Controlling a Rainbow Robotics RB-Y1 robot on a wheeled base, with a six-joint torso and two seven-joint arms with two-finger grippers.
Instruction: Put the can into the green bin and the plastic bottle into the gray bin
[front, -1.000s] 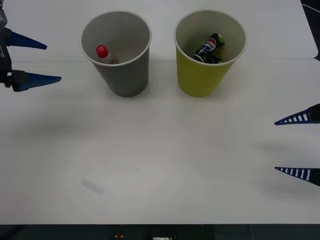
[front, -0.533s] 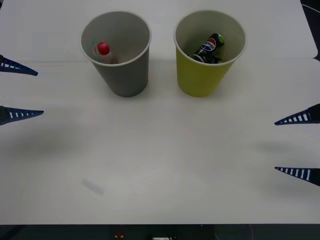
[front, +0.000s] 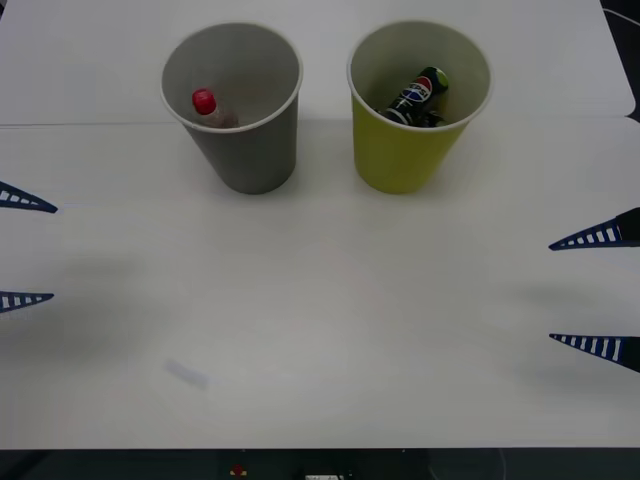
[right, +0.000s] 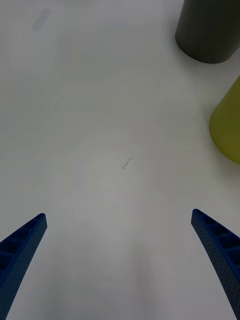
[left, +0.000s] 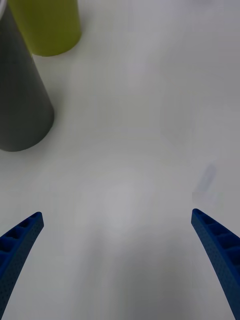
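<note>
Both grippers hung apart at the table's edges in the front view: the left gripper (front: 25, 248) at the left edge and the right gripper (front: 595, 292) at the right edge, each with fingers spread and nothing between them. At the far side the gray bin (front: 243, 150) stood to the left of the green bin (front: 405, 150), near each other but not touching; the bottle (front: 208, 106) lay inside the gray bin with its red cap up, and the can (front: 419, 95) leaned inside the green one. From the right wrist, that gripper (right: 120, 260) was wide open above the bare table (right: 100, 125), both bins well ahead. From the left wrist, its gripper (left: 117, 260) was likewise open and empty, the gray bin nearer than the green. By my reading, both sorting steps were done and nothing was left to move.
</note>
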